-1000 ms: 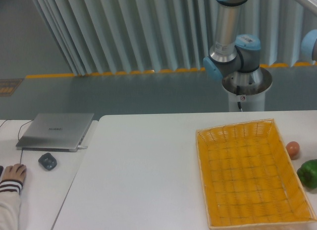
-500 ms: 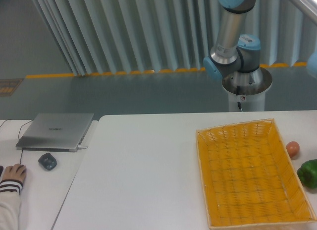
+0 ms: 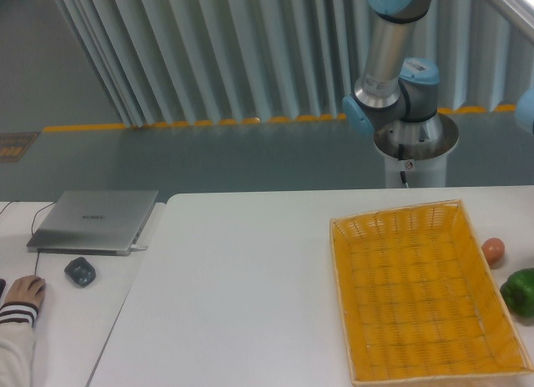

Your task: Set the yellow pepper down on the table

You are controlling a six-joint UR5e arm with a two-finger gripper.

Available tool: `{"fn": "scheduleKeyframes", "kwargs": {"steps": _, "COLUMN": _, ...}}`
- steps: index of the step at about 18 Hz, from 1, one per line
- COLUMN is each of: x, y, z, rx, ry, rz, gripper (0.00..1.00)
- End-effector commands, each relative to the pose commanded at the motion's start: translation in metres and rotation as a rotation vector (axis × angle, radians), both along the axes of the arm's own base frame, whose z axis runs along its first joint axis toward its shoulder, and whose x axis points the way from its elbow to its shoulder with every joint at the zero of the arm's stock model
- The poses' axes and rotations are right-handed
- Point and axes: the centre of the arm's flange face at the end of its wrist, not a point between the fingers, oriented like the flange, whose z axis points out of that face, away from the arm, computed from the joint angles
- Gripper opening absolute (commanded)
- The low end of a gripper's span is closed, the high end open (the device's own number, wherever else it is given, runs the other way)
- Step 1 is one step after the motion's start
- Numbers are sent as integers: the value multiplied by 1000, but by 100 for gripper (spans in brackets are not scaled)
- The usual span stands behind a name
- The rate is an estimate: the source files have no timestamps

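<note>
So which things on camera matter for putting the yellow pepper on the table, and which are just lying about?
For the job:
- table
- yellow pepper: not in view
- gripper: out of frame; only the arm shows

Lying about:
- yellow basket, looks empty
- green pepper
- reddish-orange fruit
- laptop
- mouse
- person's hand

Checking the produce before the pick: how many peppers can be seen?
1: a green pepper at the table's right edge, beside the basket. No yellow pepper shows; it may be out of frame.
</note>
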Motion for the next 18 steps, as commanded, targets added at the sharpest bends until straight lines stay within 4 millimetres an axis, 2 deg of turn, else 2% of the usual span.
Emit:
{"fn": "scheduleKeyframes", "kwargs": {"steps": 3, "x": 11, "y": -1, "z": 13, "rx": 15, "ry": 2, "rz": -22, "gripper": 100}}
{"fn": "scheduleKeyframes", "kwargs": {"steps": 5, "x": 22, "y": 7, "z": 25, "rx": 42, "ry": 10, "rz": -30, "gripper": 100}}
{"fn": "scheduleKeyframes", "kwargs": {"steps": 7, "x": 28, "y": 13, "z": 29, "rx": 55, "ry": -16, "rz": -40, "gripper": 100}}
{"fn": "scheduleKeyframes", "kwargs": {"steps": 8, "x": 37, "y": 19, "z": 41, "rx": 61, "ry": -7, "rz": -54, "gripper": 100}}
{"fn": "scheduleKeyframes", "kwargs": {"steps": 9, "x": 40, "y": 20, "z": 46, "rx": 56, "ry": -19, "rz": -59, "gripper": 100}}
{"fn": "scheduleKeyframes", "kwargs": {"steps": 12, "x": 61, "y": 46, "z": 61, "rx": 35, "ry": -59, "rz": -101, "gripper": 100}}
{"fn": "scheduleKeyframes", "kwargs": {"steps": 17, "x": 96, "y": 87, "z": 72, "rx": 44, "ry": -38, "rz": -193, "gripper": 100}}
{"fn": "scheduleKeyframes", "kwargs": {"steps": 18, "x": 100, "y": 95, "z": 80, "rx": 57, "ry": -26, "rz": -208, "gripper": 100}}
